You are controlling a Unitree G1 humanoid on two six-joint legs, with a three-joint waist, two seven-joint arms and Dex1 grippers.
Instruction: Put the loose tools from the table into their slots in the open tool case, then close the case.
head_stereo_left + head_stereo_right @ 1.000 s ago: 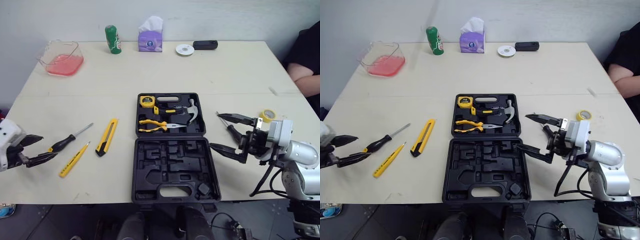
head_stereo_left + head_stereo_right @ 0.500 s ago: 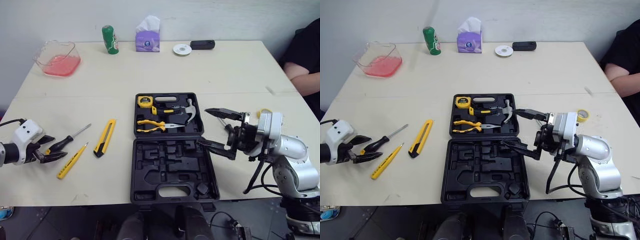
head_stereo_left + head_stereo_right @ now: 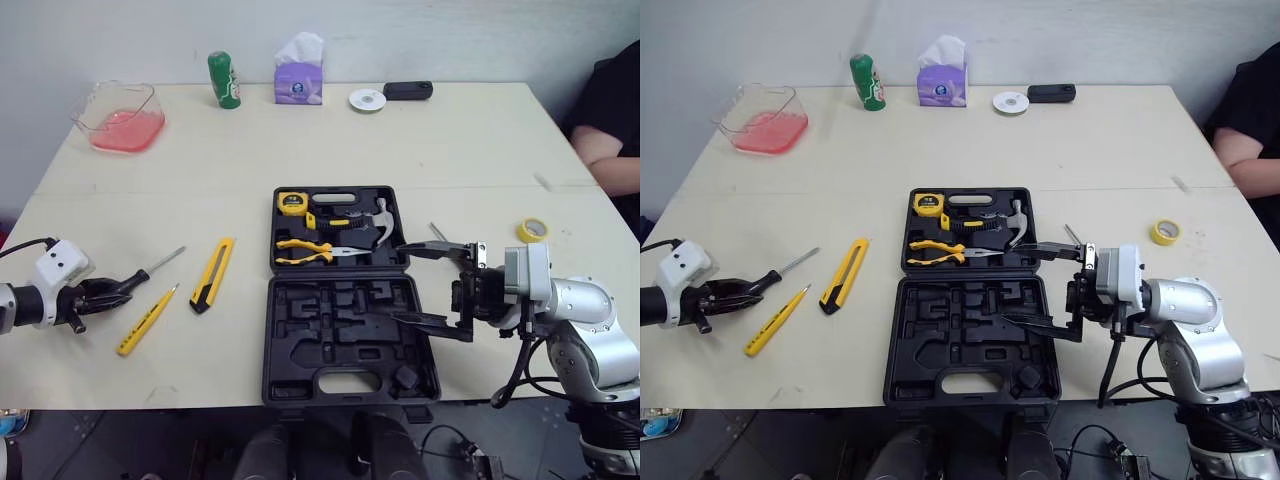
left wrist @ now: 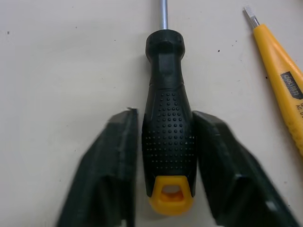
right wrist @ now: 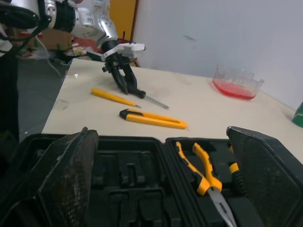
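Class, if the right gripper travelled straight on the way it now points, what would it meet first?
The right gripper overhangs the tool case; likely that first, or, if it clears it, the utility knife.

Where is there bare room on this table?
Widest bare stretch: beige table between open black tool case and the green can and purple tissue box. Crowded left of case: yellow utility knife, yellow tester pen, black-handled screwdriver in left gripper.

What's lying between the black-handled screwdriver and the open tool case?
The yellow utility knife lies between the black-handled screwdriver and the tool case, with the yellow tester beside the screwdriver; both eye views show it.
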